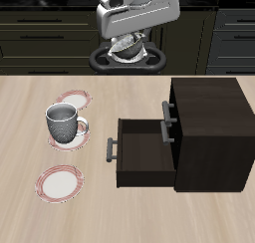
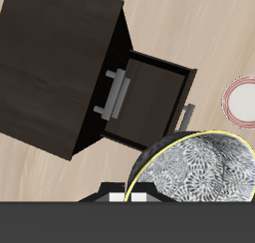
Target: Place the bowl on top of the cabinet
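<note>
One bowl (image 1: 127, 48), rigid, light and likely slick-glazed, hangs clamped by its rim in my tool (image 1: 127, 50), raised high behind the worktop (image 1: 60, 118) and short of the cabinet (image 1: 204, 127), so I judge a rim pinch best.

Arm raised high, toward the table's back. Wrist angled downward. Gripper (image 1: 127, 50) up in the air, well clear of the tabletop, fingers closed on the rim of the bowl (image 2: 199, 169), which hangs tilted beneath it. Fingertips only partly hidden behind the bowl in wrist view.
</note>
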